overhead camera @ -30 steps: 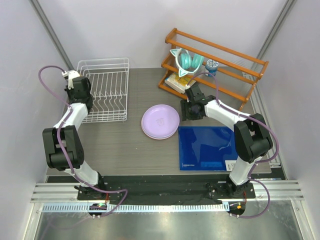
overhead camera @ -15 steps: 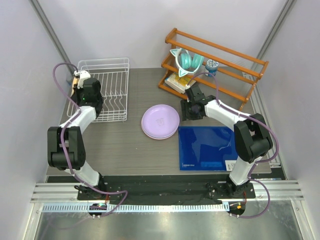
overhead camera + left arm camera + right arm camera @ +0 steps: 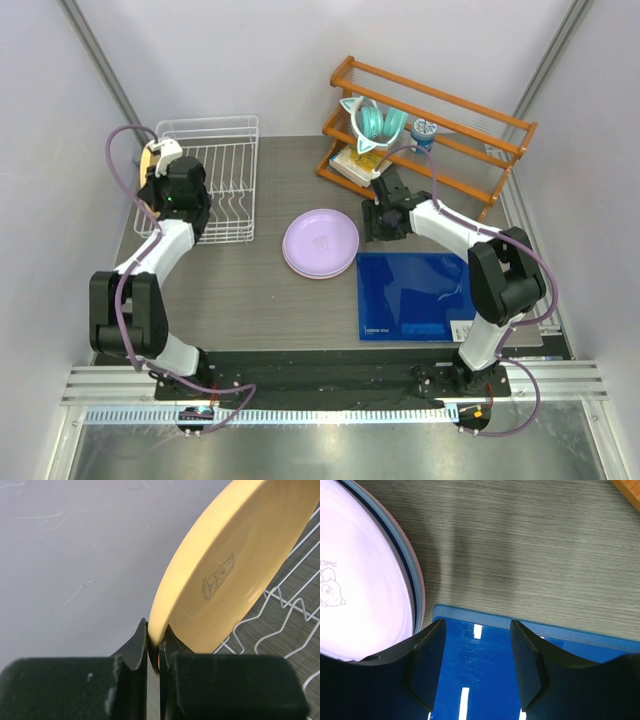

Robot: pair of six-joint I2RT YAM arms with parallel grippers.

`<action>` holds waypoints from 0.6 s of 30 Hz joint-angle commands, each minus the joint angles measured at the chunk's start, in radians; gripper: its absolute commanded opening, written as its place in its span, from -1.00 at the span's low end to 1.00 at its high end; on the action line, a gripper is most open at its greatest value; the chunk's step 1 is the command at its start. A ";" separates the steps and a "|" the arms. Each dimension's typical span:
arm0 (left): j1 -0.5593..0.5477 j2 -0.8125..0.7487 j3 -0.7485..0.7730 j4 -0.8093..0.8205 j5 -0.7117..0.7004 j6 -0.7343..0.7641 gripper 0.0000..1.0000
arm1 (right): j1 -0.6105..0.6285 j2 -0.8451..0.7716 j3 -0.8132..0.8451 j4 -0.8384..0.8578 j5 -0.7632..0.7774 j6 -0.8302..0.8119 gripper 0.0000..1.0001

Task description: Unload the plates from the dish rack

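Note:
The white wire dish rack [image 3: 225, 180] stands at the back left; its wires also show in the left wrist view [image 3: 280, 625]. My left gripper [image 3: 160, 165] is at the rack's left side, shut on the rim of the yellow-orange plate [image 3: 235, 565], which it holds on edge over the rack; its fingers [image 3: 137, 642] pinch the rim. Only a sliver of that plate [image 3: 149, 158] shows from above. The lavender plate [image 3: 320, 240] lies on top of a stack at mid-table, with a blue rim [image 3: 414, 587] under it. My right gripper [image 3: 368, 228] is open and empty just right of the stack.
A blue mat [image 3: 415, 295] lies right of the stack, under my right gripper [image 3: 477, 630]. An orange wooden shelf [image 3: 440, 110] at the back right holds teal headphones [image 3: 372, 122] and books. The left wall is close beside my left gripper.
My left arm has risen a little at the rack's left side, with the yellow-orange plate still in its grip. The right arm has not moved.

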 commanded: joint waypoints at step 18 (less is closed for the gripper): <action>-0.253 -0.375 0.078 -0.558 0.465 -0.534 -1.00 | -0.002 -0.395 -0.121 0.136 -0.142 0.049 0.22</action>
